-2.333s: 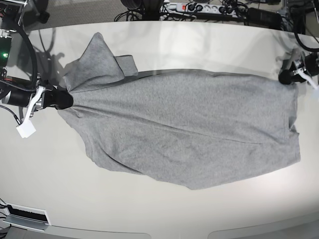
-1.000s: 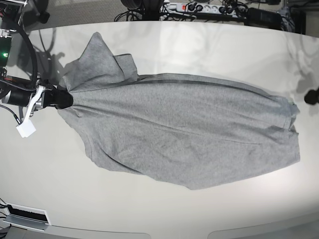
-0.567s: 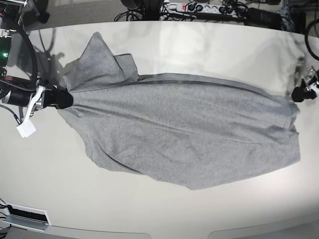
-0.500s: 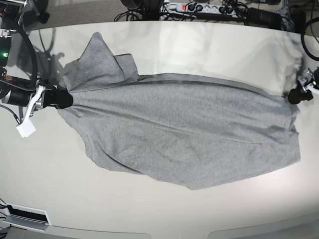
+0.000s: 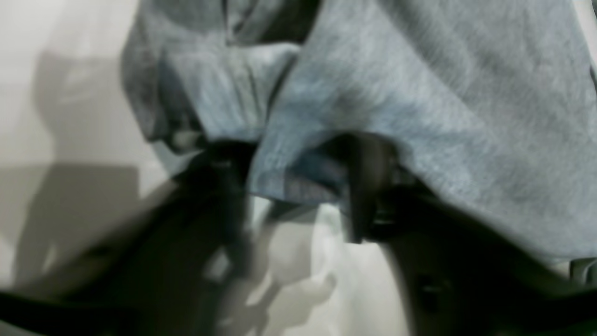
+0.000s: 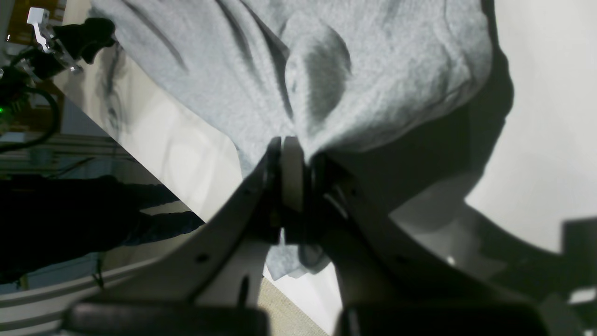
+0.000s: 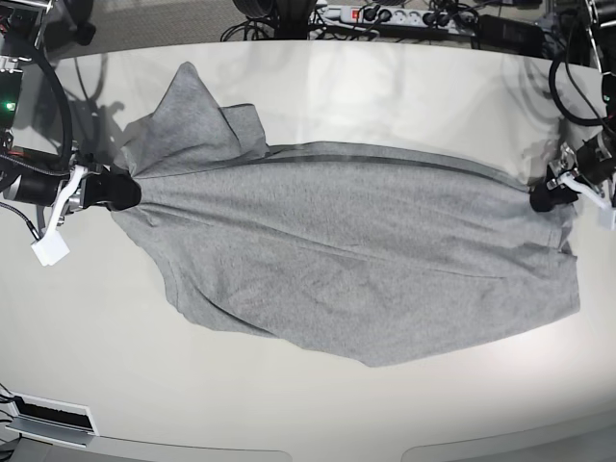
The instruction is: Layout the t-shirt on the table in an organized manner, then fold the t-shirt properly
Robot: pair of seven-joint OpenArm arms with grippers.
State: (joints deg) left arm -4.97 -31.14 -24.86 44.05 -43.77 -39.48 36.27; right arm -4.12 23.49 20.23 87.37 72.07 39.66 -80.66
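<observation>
Heather-grey t-shirt (image 7: 356,260) lies stretched on glossy table (image 7: 308,87); right hand (image 7: 123,191) pinches it, left hand (image 5: 298,186) straddles its hem.

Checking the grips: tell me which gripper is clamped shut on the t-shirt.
The right gripper: jaws pinched tight on the t-shirt. The left gripper has fabric between parted jaws.

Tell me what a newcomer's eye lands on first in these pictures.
First, the heather-grey cotton t-shirt, stretched sideways across the middle of the glossy off-white table, one sleeve bunched up toward its far left. Next, the two black pincers at its opposite ends: the right pincer is shut on the cloth at the base view's left, while the left pincer sits at the shirt's far corner on the right, its fingers straddling the hem.
</observation>
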